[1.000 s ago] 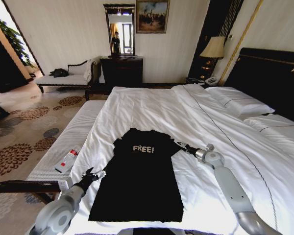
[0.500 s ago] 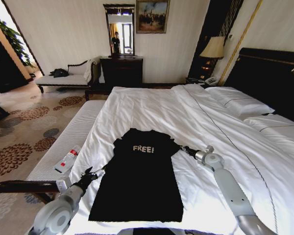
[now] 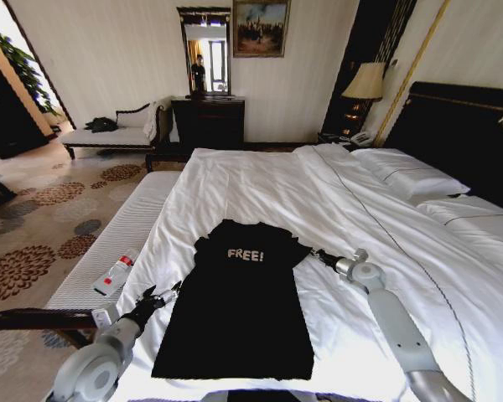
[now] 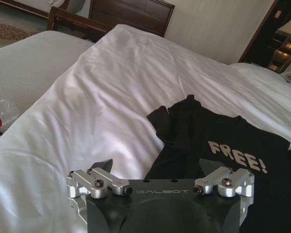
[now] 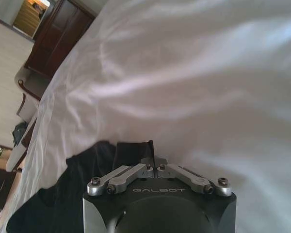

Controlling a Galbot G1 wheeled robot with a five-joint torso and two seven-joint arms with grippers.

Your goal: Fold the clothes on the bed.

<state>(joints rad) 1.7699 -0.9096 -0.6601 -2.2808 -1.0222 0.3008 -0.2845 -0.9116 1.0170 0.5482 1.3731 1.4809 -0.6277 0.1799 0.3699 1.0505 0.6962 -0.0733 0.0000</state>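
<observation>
T-shirt (image 3: pixel 239 301) lies flat on the bed (image 3: pixel 318 193), grippers flanking.

**Bright daylight, glare on white bedding**

Daylight floods in from the robot's left, washing out the doorway (image 3: pixel 2 38) and laying a sheen on the duvet (image 4: pixel 111 92). A lit lamp (image 3: pixel 365 82) glows warm by the dark headboard (image 3: pixel 461 134). The T-shirt (image 3: pixel 239 301) reads as flat black, its folds lost. Walls bow at the head view's edges. The right wrist view is soft and tilted.
</observation>
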